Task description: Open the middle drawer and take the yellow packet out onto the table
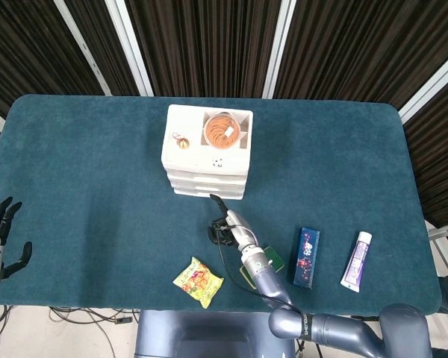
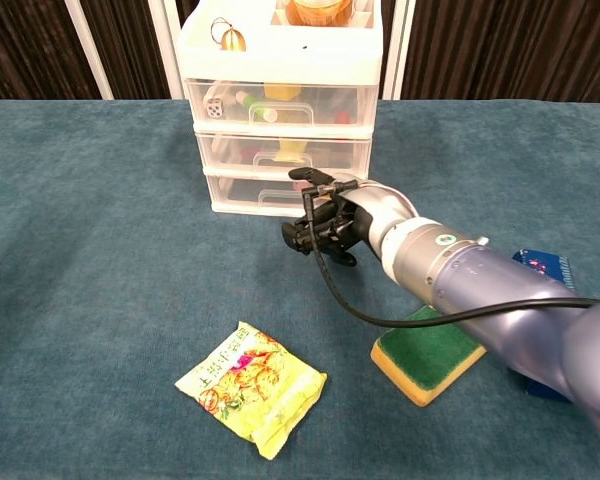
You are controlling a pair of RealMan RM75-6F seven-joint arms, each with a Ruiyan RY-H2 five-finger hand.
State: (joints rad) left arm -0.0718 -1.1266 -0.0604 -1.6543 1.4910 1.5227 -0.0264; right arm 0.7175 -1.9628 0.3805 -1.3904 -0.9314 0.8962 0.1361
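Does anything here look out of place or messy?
Nothing is spilled or broken. One oddity: a yellow packet already lies on the table, while all drawers of the drawer unit look closed.

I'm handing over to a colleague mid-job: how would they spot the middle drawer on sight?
Find the white plastic three-drawer cabinet at the back centre of the teal table. The clear-fronted middle drawer sits between two others, shut. It shows a yellow item behind its front, while the top drawer holds a white die and the bottom drawer something pinkish.
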